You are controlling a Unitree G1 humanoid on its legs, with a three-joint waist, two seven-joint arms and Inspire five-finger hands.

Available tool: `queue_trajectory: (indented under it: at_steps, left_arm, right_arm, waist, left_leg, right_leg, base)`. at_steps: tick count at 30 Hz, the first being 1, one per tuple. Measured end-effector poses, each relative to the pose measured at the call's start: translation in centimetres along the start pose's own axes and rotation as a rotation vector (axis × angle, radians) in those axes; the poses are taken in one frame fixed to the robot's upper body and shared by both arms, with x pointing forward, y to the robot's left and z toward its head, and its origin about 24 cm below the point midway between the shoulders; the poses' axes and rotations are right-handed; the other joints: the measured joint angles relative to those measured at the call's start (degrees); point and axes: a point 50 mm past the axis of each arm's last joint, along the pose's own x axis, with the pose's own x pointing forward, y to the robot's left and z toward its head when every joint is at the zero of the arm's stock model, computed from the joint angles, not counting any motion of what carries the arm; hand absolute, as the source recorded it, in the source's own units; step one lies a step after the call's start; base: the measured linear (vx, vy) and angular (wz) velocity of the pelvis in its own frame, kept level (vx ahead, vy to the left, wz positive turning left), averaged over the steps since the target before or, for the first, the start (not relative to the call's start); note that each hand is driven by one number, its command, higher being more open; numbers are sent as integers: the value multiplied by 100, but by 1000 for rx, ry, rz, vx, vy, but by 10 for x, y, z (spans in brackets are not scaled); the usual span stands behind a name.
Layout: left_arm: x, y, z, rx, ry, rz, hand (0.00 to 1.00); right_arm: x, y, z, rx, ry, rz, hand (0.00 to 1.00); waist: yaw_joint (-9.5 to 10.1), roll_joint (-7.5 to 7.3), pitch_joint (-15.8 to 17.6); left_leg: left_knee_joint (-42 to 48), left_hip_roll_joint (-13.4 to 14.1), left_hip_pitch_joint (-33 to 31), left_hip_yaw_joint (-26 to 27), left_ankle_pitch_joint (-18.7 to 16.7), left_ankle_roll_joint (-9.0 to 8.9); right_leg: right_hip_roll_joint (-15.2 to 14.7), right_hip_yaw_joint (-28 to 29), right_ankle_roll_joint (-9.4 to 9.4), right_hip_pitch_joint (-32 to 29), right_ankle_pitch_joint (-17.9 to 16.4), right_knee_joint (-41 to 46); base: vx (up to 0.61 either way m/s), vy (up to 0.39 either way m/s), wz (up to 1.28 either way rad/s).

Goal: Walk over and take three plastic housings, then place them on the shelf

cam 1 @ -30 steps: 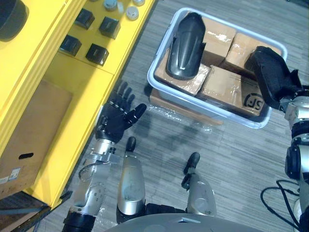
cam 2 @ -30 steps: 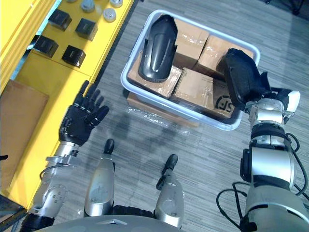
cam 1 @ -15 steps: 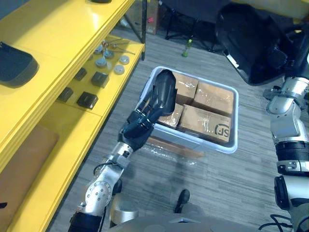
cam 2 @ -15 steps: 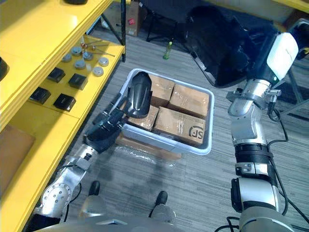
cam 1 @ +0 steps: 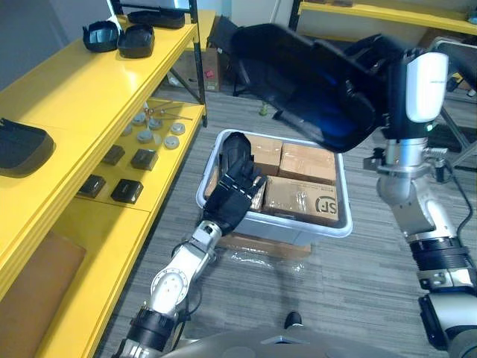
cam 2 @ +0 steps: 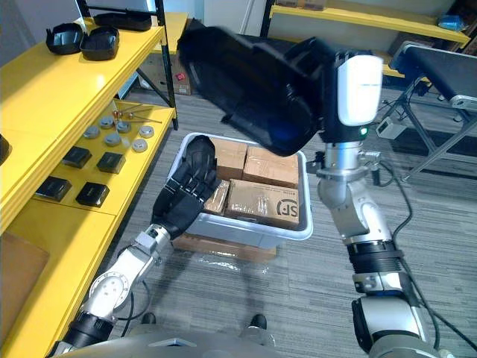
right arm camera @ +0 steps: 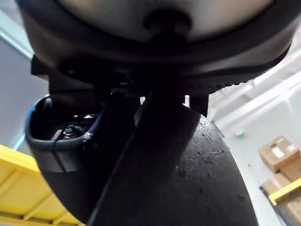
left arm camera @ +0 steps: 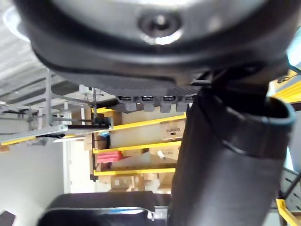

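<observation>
Housings [cam 1: 136,41] of black plastic sit on the top level of the yellow shelf [cam 1: 67,97] at far left. Toward the middle, the left hand [cam 1: 232,195] is raised in front of the pale bin [cam 1: 283,221] of cardboard boxes [cam 1: 305,198], its fingers nearly straight and spread, clear of another housing [cam 1: 237,145] that lies in the bin. At right, the right hand [cam 1: 376,60] holds a large housing [cam 1: 298,67] high above the bin, fingers curled round it.
</observation>
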Motion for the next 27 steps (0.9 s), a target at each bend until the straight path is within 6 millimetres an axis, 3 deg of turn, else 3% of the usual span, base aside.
queue_trajectory:
  at_steps: [7, 13, 20, 23, 24, 27]
  left_arm:
    - [9, -17, 10, -123, -59, -157, 100]
    - [8, -15, 9, -131, -53, -151, 100]
    - [7, -14, -4, -29, 69, -161, 100]
    - [7, -15, -23, 72, 185, -157, 100]
    - [6, -14, -29, 91, 219, -154, 0]
    - [4, -12, -40, 124, 288, -144, 0]
  right_arm:
    - [-35, 32, 21, 140, 14, 183, 0]
    - [-43, 43, 32, 211, 31, 196, 0]
    - [-60, 57, 46, 307, 57, 228, 0]
    - [-69, 63, 54, 347, 76, 248, 0]
    - [-72, 64, 53, 349, 85, 246, 0]
    - [-77, 64, 53, 347, 95, 262, 0]
  waist:
    - [-29, 36, -107]
    - [-41, 93, -140]
    - [-15, 138, -169]
    - [-6, 216, -243]
    - [-7, 239, -258]
    - [-36, 289, -322]
  left_leg:
    - [-18, -5, 94, 21, -3, 2]
    - [-15, -7, 91, -13, -3, 3]
    - [-8, -14, 82, -112, -3, 3]
    - [-8, -14, 74, -126, -8, 3]
    - [-8, -15, 74, -129, -8, 2]
    - [-7, -26, 65, -127, -14, 5]
  right_leg:
    - [4, 2, 7, 107, 13, -55]
    - [4, -30, 7, 137, 13, -62]
    - [4, -127, 6, 215, 11, -74]
    - [4, -148, -4, 226, 4, -86]
    - [4, -156, -4, 233, 4, -99]
    - [4, -163, -5, 247, 4, -165]
  base:
    - [0, 0, 0]
    - [-5, 4, 1]
    - [-13, 13, 7]
    - [0, 0, 0]
    - [0, 0, 0]
    - [0, 0, 0]
